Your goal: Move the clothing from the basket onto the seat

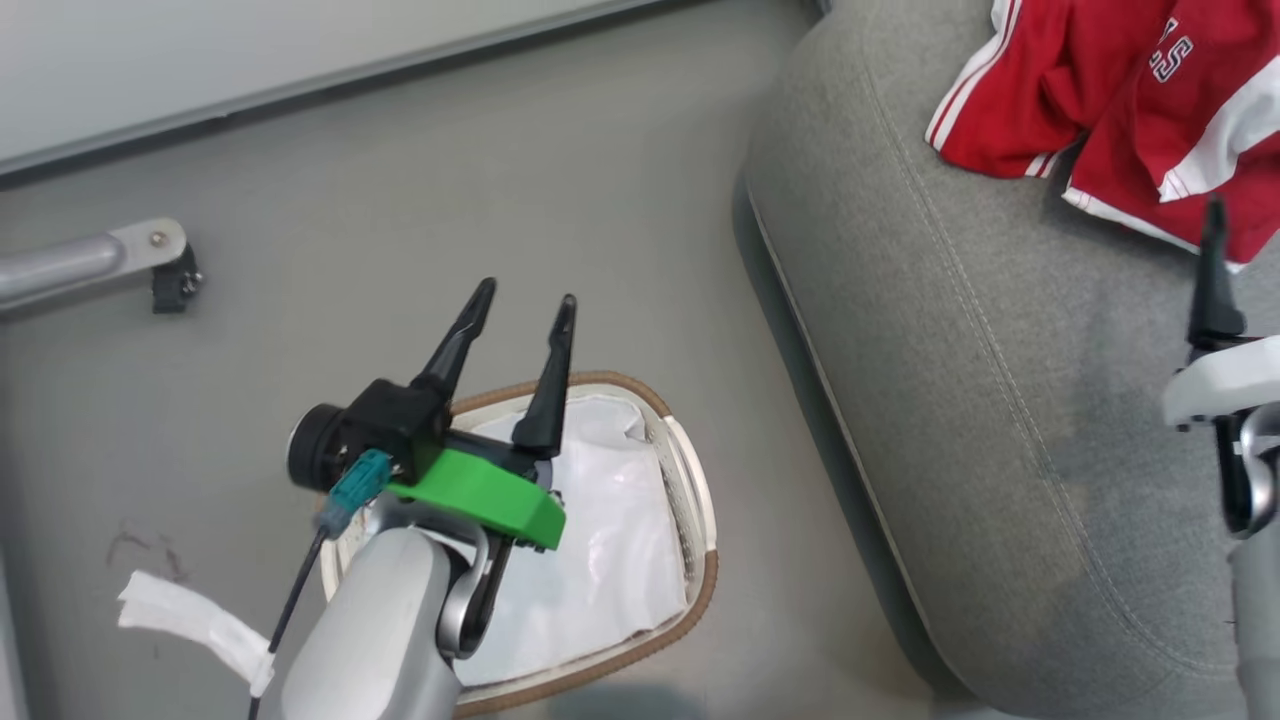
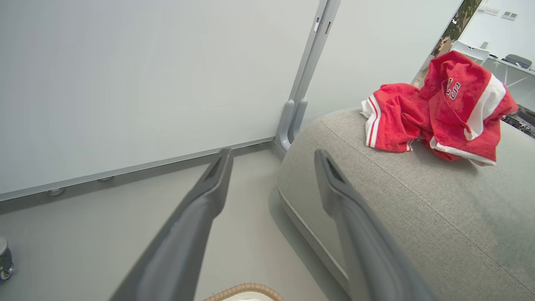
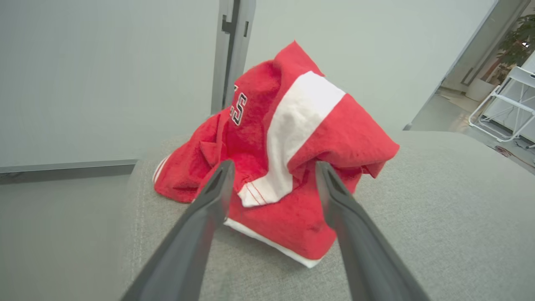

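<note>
Red clothing (image 1: pixel 1090 100) w/ white stripes is lying crumpled on the grey woven seat (image 1: pixel 1000 420), toward one corner. R pincer (image 3: pixel 274 167) is hovering just before it, fingers spread, gripping nothing. L pincer (image 1: pixel 528 293) is hanging above the basket (image 1: pixel 700 520), fingers apart; white liner (image 1: pixel 610 560) is showing inside.

**Pale panels over a grey floor**

Ahead of the left gripper (image 2: pixel 273 154) a white partition wall (image 2: pixel 125 83) stands on a grey base rail (image 2: pixel 138 167) and meets a grey upright post (image 2: pixel 308 71). Smooth grey floor (image 1: pixel 450 180) lies below the gripper. Off to its left is a metal leg (image 1: pixel 80 260) on a black caster (image 1: pixel 177 285). Far to the right of the right gripper (image 3: pixel 274 165), an opening shows a white frame chair (image 3: pixel 501 113) and a plant (image 3: pixel 516 42). The light is soft and even.
</note>
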